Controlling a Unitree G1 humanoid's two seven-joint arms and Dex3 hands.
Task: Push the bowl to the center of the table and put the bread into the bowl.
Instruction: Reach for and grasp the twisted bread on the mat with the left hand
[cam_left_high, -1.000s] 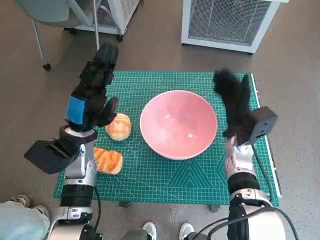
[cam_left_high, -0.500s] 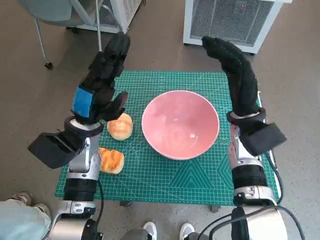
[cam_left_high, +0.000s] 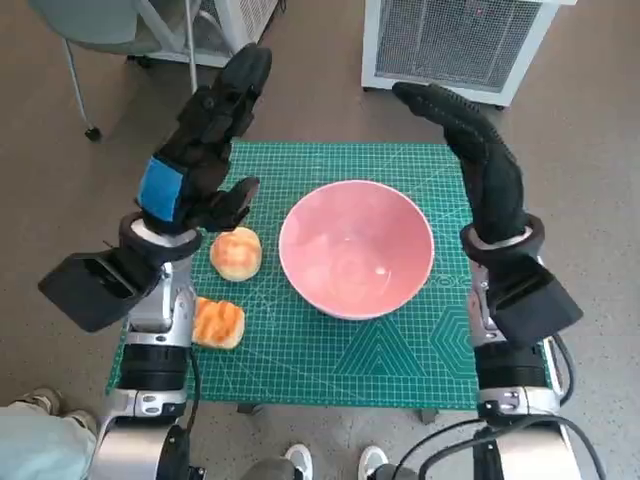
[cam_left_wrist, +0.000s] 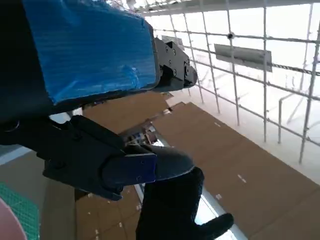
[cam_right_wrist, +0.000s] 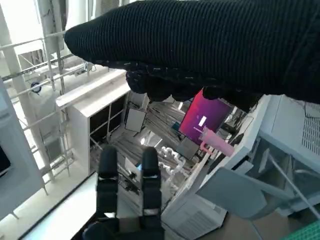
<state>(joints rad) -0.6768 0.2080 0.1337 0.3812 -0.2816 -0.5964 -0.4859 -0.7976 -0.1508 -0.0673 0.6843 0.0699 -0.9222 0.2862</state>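
The pink bowl (cam_left_high: 356, 248) sits on the green mat (cam_left_high: 400, 350), down between the two raised hands and about in the middle of the table. It looks hard and smooth, so it should slide with a push on its side, but it could crack if it fell. Two pieces of bread lie on the mat on the left hand's side. The round bun (cam_left_high: 236, 253) is just beside the bowl, right under the left hand (cam_left_high: 205, 150). The orange bread (cam_left_high: 218, 322) is closer to the robot, next to the left forearm. Bread is soft and light — it will squash if squeezed hard, so a gentle hold around its sides looks best. The left hand is up in the air with its fingers spread, holding nothing. The right hand (cam_left_high: 478, 160) is also up, past the far edge of the bowl — its fingers are stretched out and hold nothing. Behind the table stand a white cage-like box (cam_left_high: 455, 45) and a chair (cam_left_high: 100, 30).
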